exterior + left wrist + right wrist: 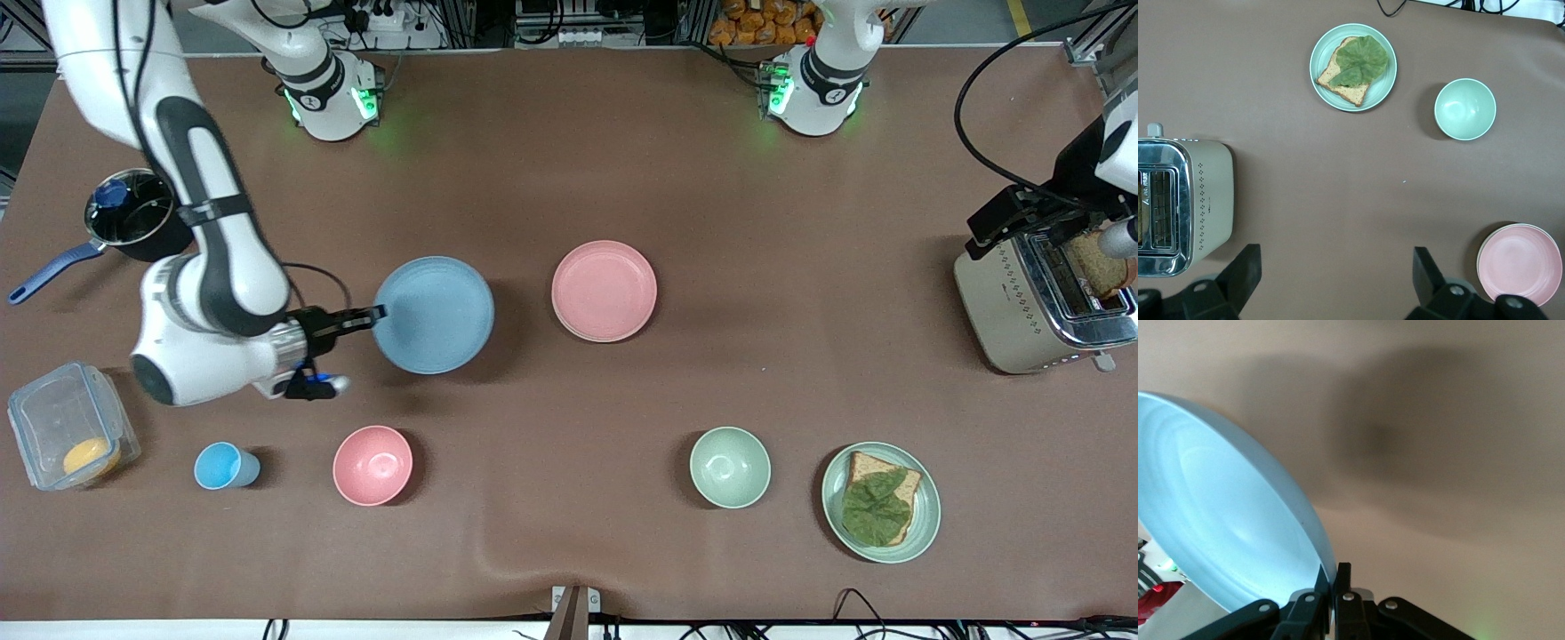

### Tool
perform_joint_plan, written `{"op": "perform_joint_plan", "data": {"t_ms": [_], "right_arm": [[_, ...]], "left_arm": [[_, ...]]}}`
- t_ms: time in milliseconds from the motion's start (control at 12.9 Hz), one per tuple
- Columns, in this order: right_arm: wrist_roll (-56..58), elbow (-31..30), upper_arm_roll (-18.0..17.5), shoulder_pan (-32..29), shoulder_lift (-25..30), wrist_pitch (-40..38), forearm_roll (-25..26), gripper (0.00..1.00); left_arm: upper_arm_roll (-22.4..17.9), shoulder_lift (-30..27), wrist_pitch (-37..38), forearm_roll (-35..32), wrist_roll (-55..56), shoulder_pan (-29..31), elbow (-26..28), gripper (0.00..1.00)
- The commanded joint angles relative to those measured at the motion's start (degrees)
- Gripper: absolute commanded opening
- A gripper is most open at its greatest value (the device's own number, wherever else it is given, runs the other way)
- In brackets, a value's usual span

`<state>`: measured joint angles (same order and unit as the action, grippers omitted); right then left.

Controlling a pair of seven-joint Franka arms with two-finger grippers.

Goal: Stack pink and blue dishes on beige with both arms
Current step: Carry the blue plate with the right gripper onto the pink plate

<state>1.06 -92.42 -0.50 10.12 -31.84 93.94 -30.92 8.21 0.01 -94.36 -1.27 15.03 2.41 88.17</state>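
Closest to the right wrist camera, the right claw (pixel 1331 577) is pinched shut on the rim of the blue plate (pixel 1225 520). In the front view this claw (pixel 378 313) grips the plate (pixel 434 314) at its nine o'clock edge and holds it tilted, clear of the table (pixel 800 178), with a shadow beneath.

At the blue plate's three o'clock the pink plate (pixel 605 291) lies flat on the table. In the left wrist view a paler edge rings the pink plate (pixel 1519 263), perhaps the beige plate (pixel 1479 265) beneath it, though I cannot tell for sure.

At the blue plate's seven o'clock stands a pink bowl (pixel 372 465), and at that bowl's nine o'clock a blue cup (pixel 227 466).

Over bare table beside the toaster (pixel 1185 207), the left claw (pixel 1335 267) waits with its fingers (pixel 1245 267) spread wide and holding nothing.

A green bowl (pixel 730 467) sits at the pink plate's five o'clock, with a green plate (pixel 925 507) of bread and a leaf at its three o'clock.
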Motion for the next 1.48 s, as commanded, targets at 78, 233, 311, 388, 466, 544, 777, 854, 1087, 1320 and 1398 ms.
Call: {"op": "perform_joint_plan", "data": {"t_ms": [78, 233, 311, 388, 466, 544, 777, 854, 1087, 1320, 1398], "right_arm": [[-9.9, -1.3, 0.7, 6.3, 1.0, 1.5, -3.8, 0.0], [-12.7, -3.5, 0.6, 9.3, 1.1, 5.5, -4.1, 0.0], [-13.5, -4.5, 0.6, 11.1, 1.2, 7.8, -5.3, 0.0], [-15.3, -4.8, 0.6, 12.1, 1.3, 9.2, -5.9, 0.0], [-16.9, -4.8, 0.6, 13.2, 1.2, 10.1, -6.1, 0.0], [-17.8, -4.8, 0.6, 14.2, 1.1, 11.7, -6.8, 0.0], [-23.6, -4.9, 0.7, 18.8, 0.5, 16.8, -7.8, 0.0], [-25.3, -4.9, 0.7, 20.3, 0.3, 18.3, -7.8, 0.0], [-29.1, -5.3, 0.8, 23.6, -0.3, 22.2, -7.8, 0.0], [-32.4, -5.3, 0.8, 26.1, -1.0, 24.2, -7.8, 0.0], [-32.8, -6.1, 0.8, 26.9, -1.0, 25.1, -7.8, 0.0]], "left_arm": [[0.0, 1.0, 1.0, 0.3, -0.2, -0.3, -0.9, 1.0], [0.0, 0.8, 1.1, 0.3, -0.2, -0.1, -1.0, 1.0], [0.0, 0.7, 1.1, 0.3, -0.1, -0.2, -1.0, 1.0], [0.0, 0.4, 1.1, 0.3, -0.1, -0.1, -1.1, 1.0], [0.0, 0.3, 1.3, 0.3, -0.4, -0.1, -1.1, 1.0], [0.0, 0.0, 1.9, 0.4, -0.4, 0.0, -1.1, 1.0], [0.0, -0.5, 3.0, 0.7, -0.2, -0.1, -1.2, 1.0], [0.1, -0.5, 3.0, 0.9, -0.2, -0.1, -1.2, 1.0], [1.3, -1.0, 3.2, 1.0, 1.0, 0.0, -1.1, 1.0], [1.3, -1.1, 4.2, 1.0, 1.2, 0.0, -1.2, 1.0], [1.4, -1.2, 4.3, 1.0, 1.3, 0.0, -1.2, 1.0]]}}
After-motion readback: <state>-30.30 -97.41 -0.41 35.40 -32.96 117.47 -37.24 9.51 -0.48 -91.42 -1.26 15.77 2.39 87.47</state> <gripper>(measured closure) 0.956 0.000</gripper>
